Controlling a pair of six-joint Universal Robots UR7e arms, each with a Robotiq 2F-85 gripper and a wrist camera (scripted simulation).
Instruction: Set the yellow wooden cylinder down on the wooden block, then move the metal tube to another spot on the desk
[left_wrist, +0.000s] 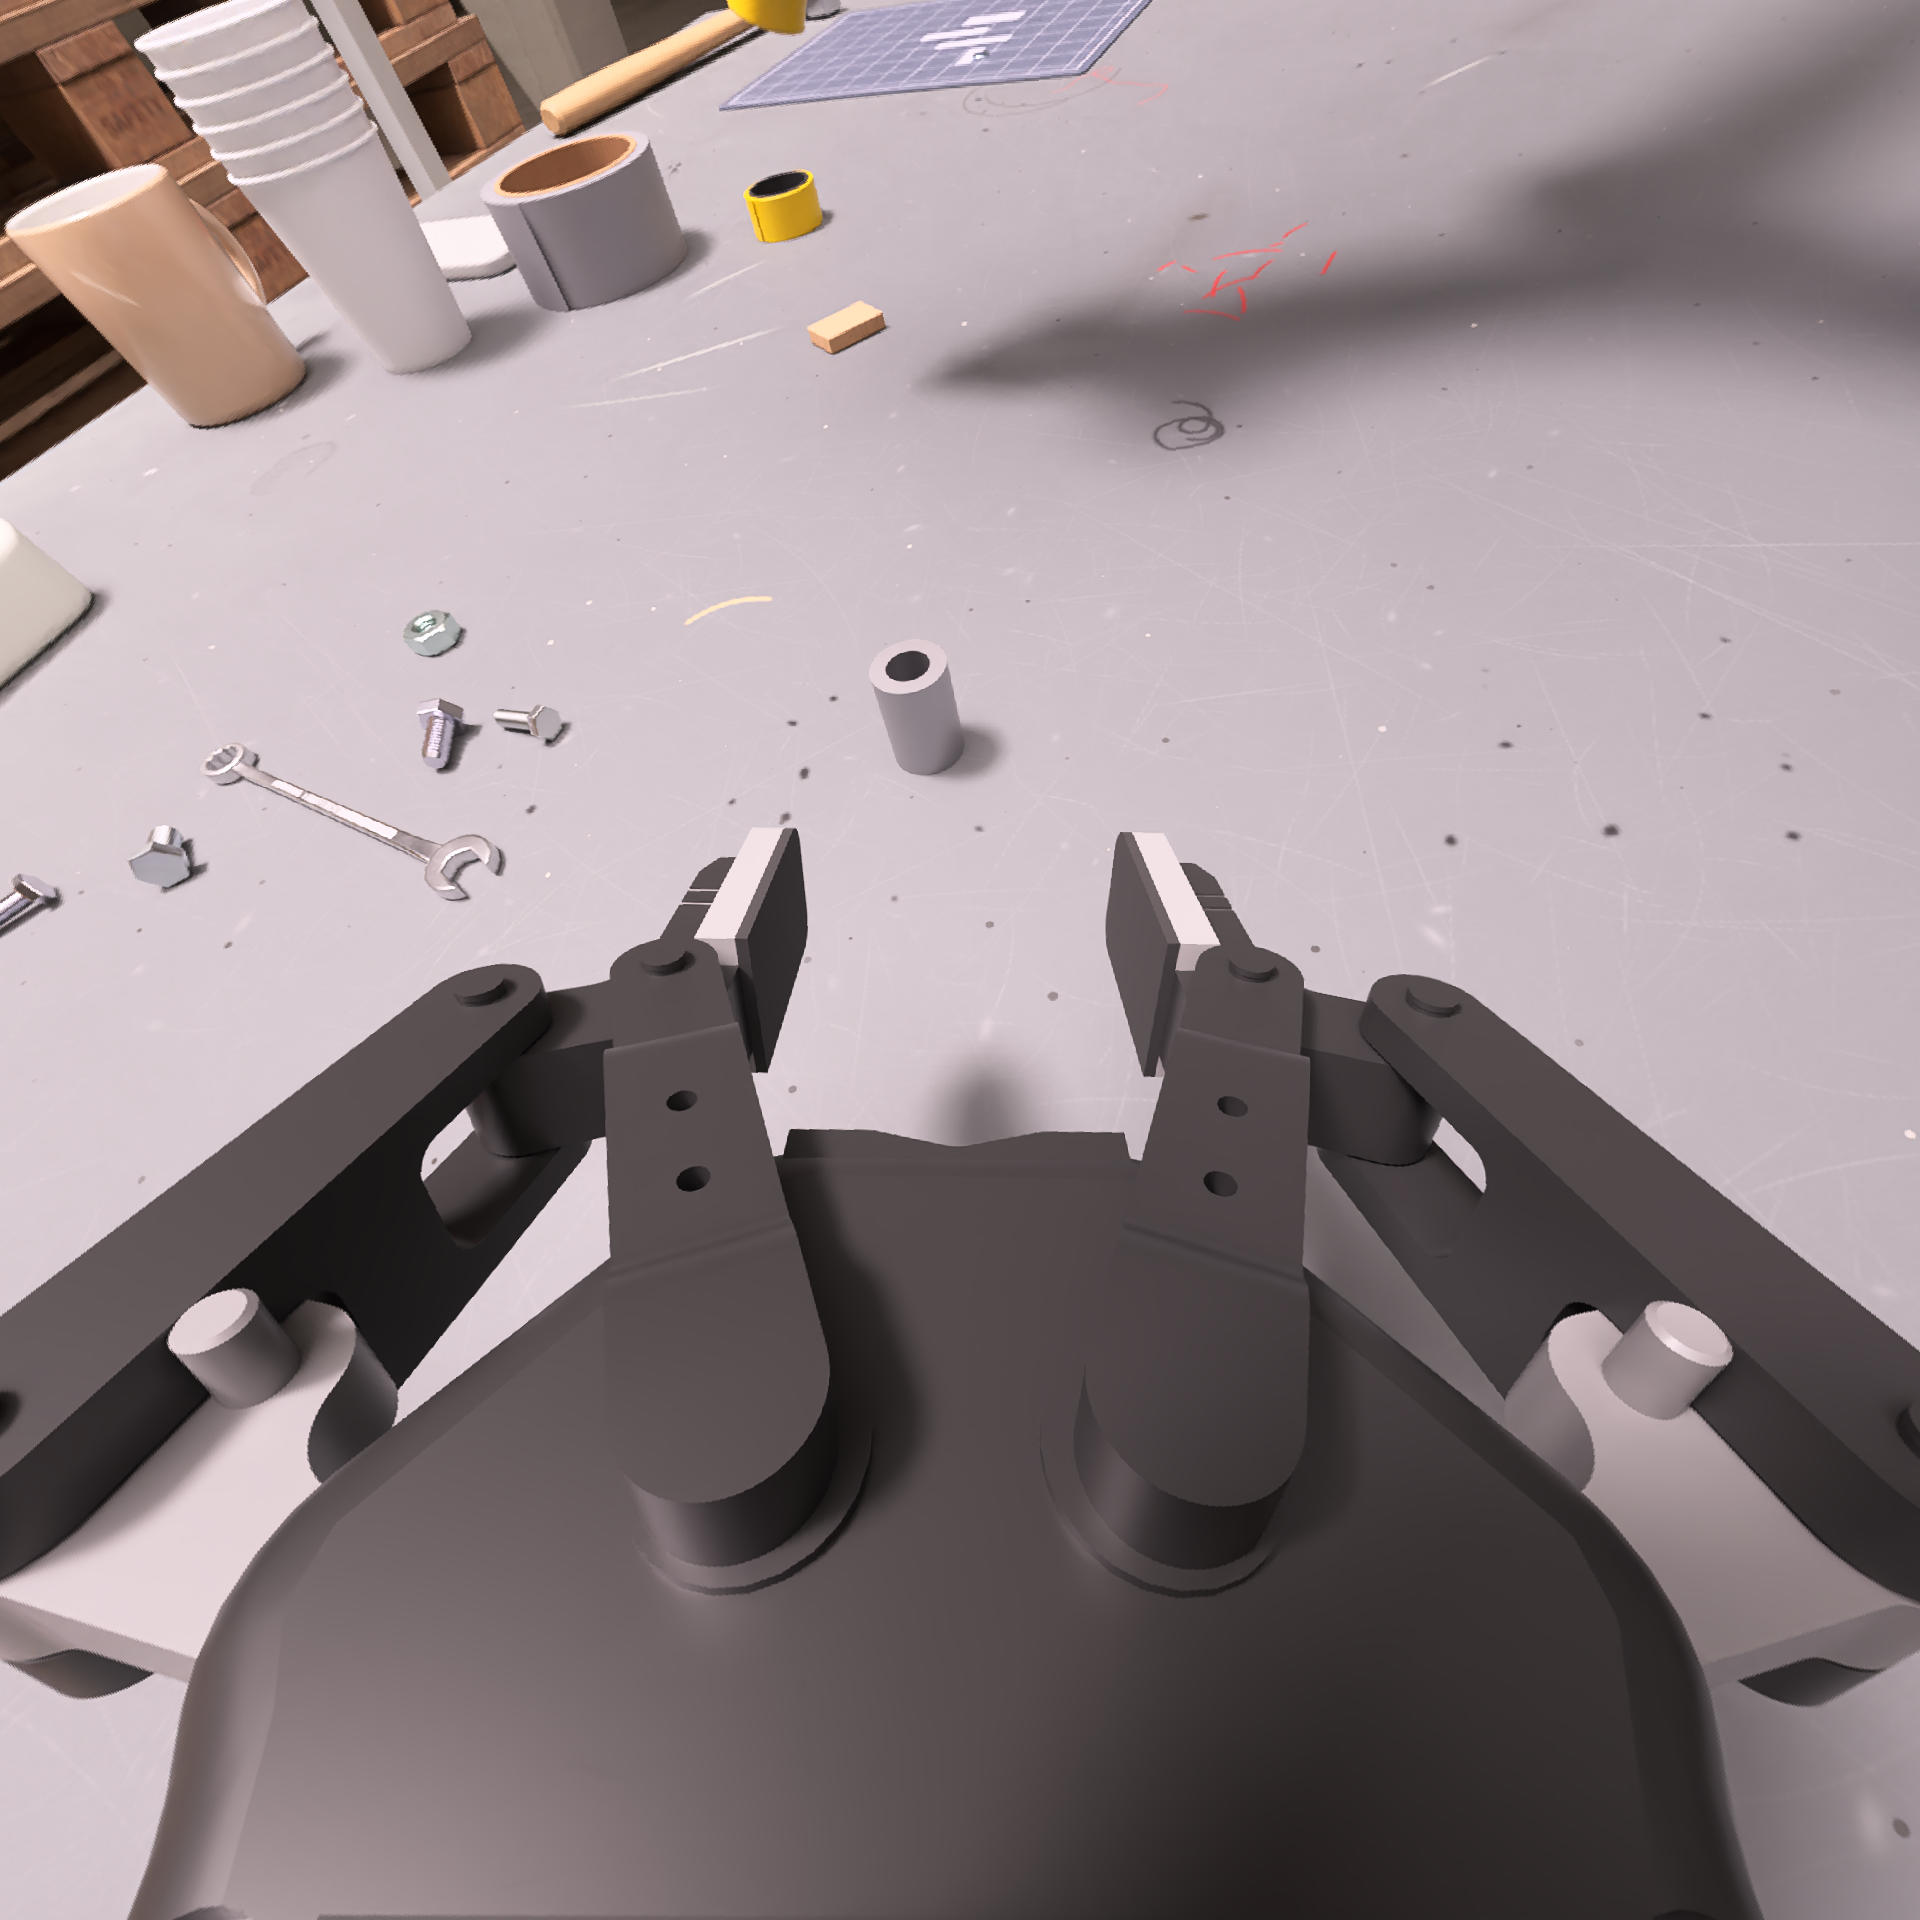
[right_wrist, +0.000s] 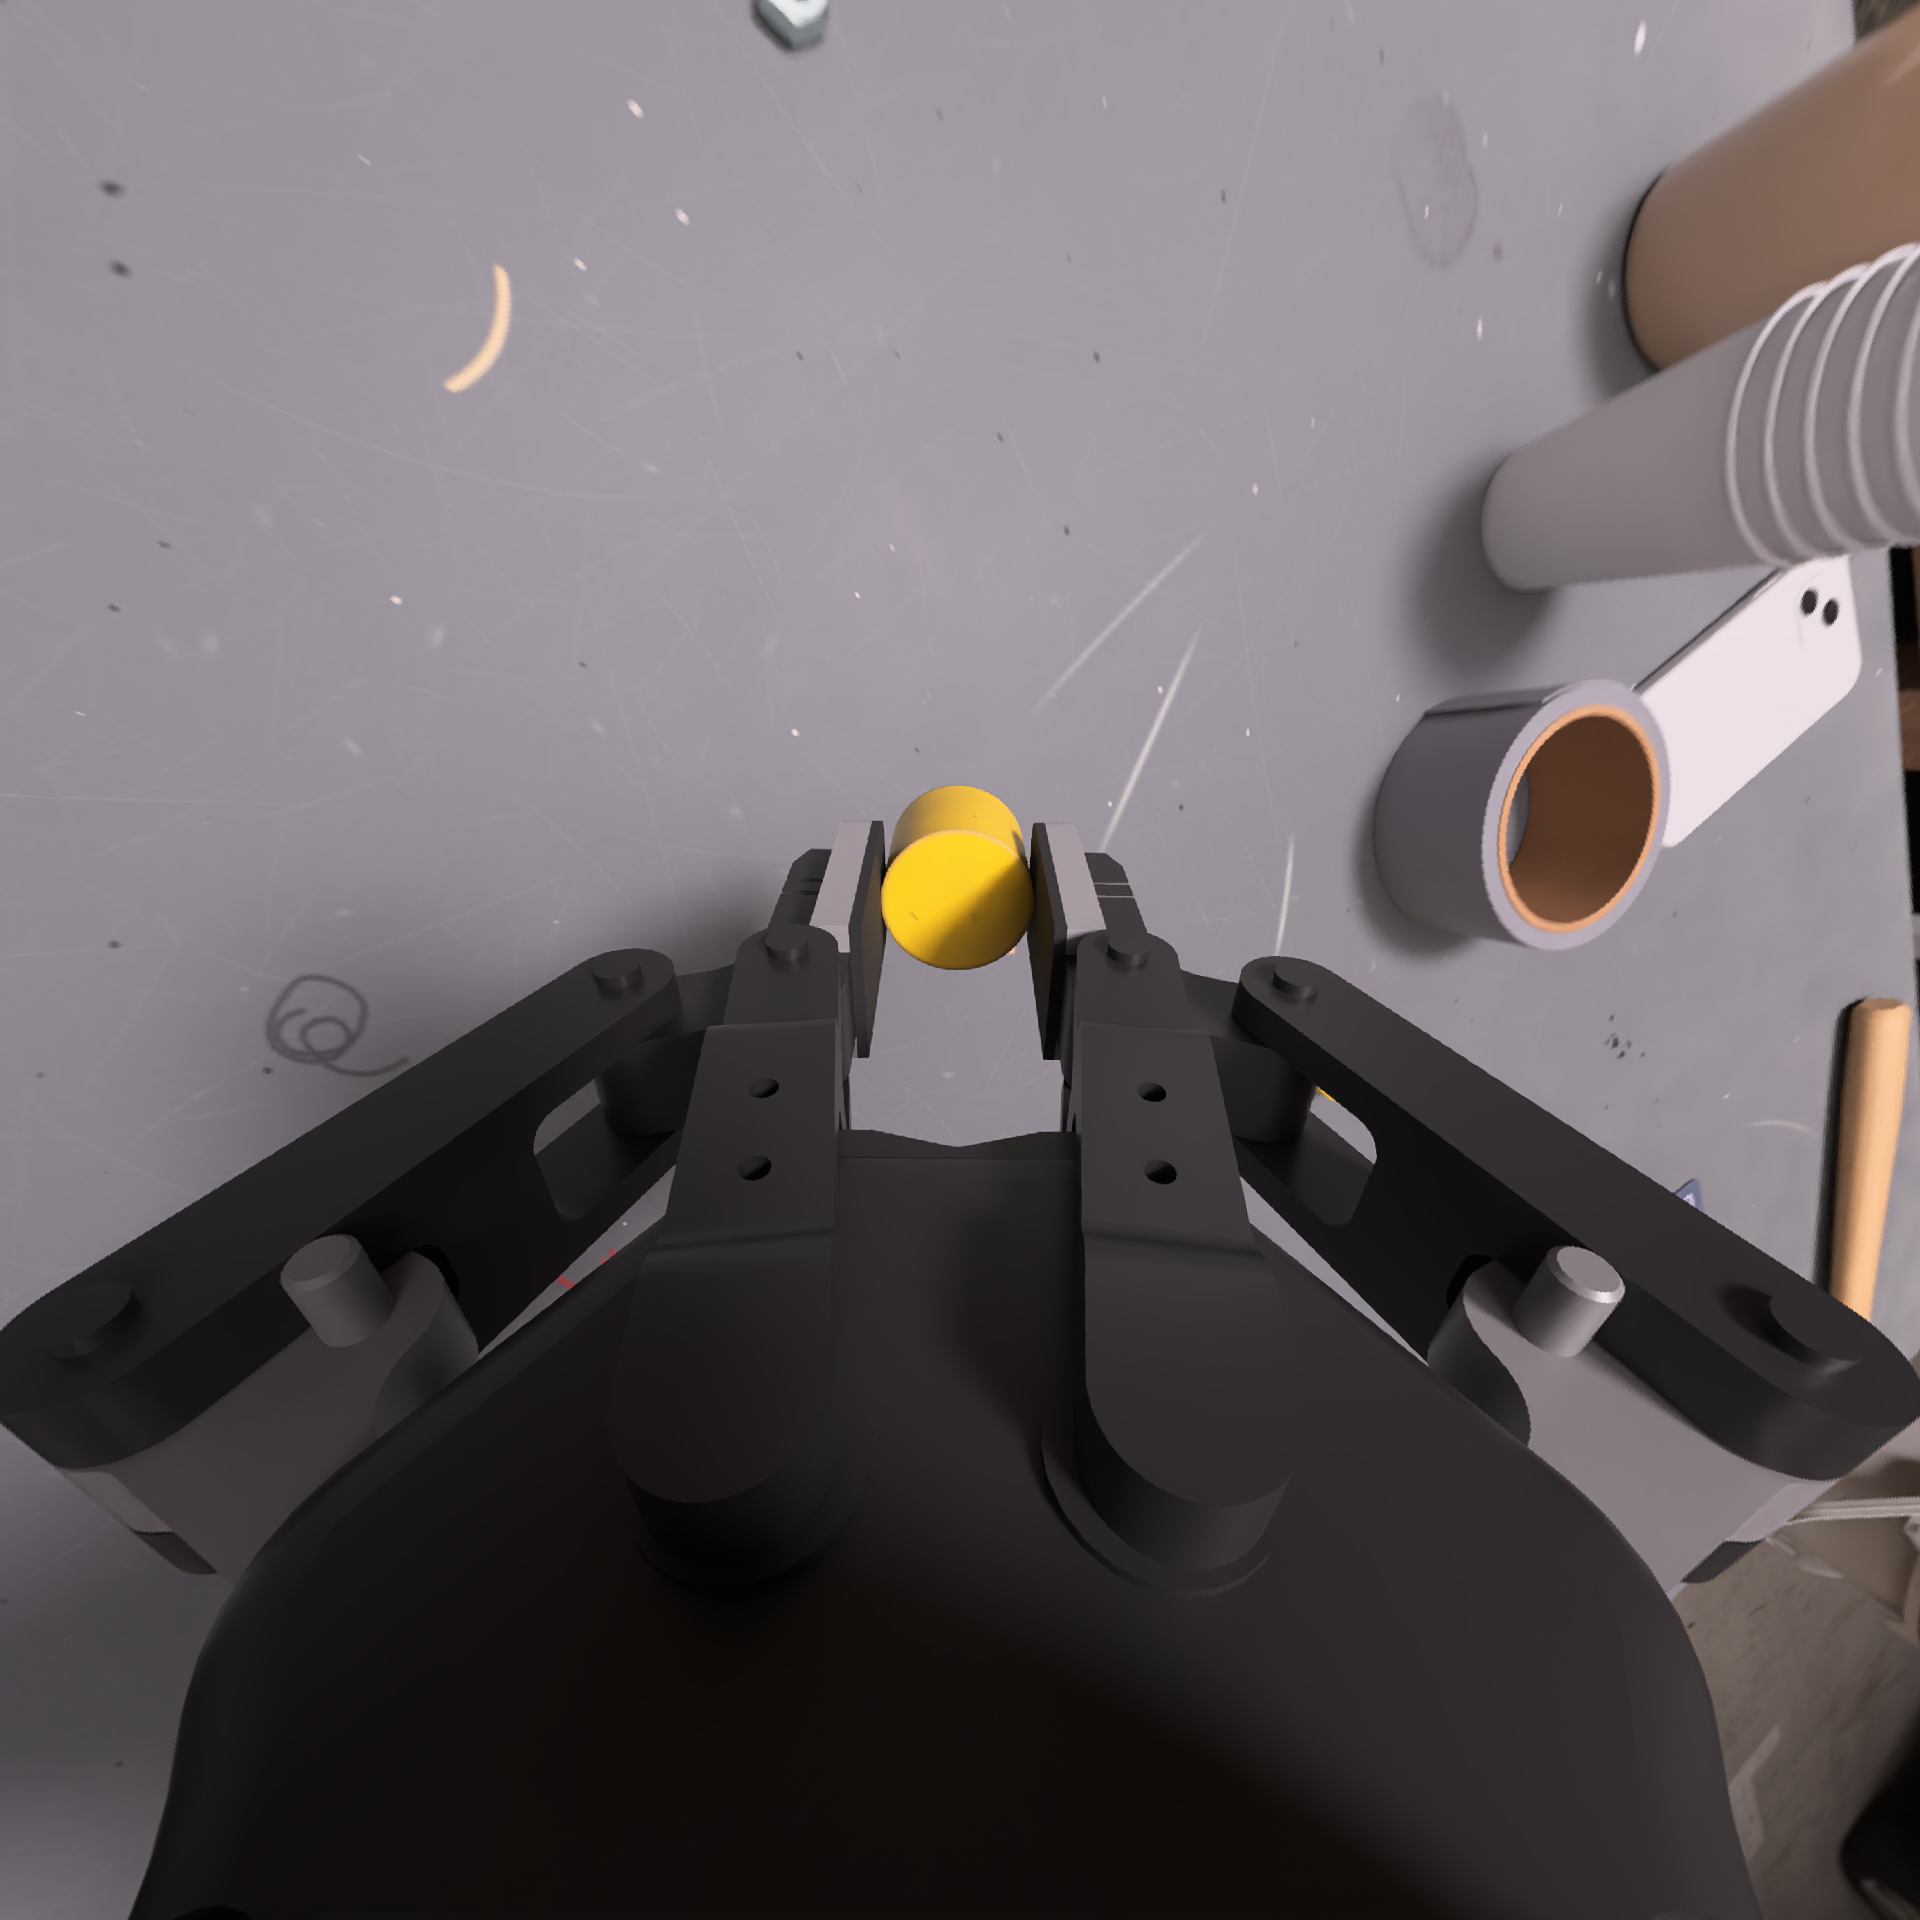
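Yellow wooden cylinder (right_wrist: 956, 894) clamped between right gripper (right_wrist: 956, 883) pads above bare desk (right_wrist: 623, 520); wooden block (left_wrist: 846, 326) lies toward the far edge. Left gripper (left_wrist: 956, 894) gapes near upright metal tube (left_wrist: 916, 719). Risk: off-centre release topples the cylinder.

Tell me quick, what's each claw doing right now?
Left gripper: open, empty.
Right gripper: shut on the yellow cylinder.

desk (left_wrist: 1351, 644) – grey, scratched | metal tube (left_wrist: 915, 707) upright | wooden block (left_wrist: 846, 326) | wrench (left_wrist: 353, 819)
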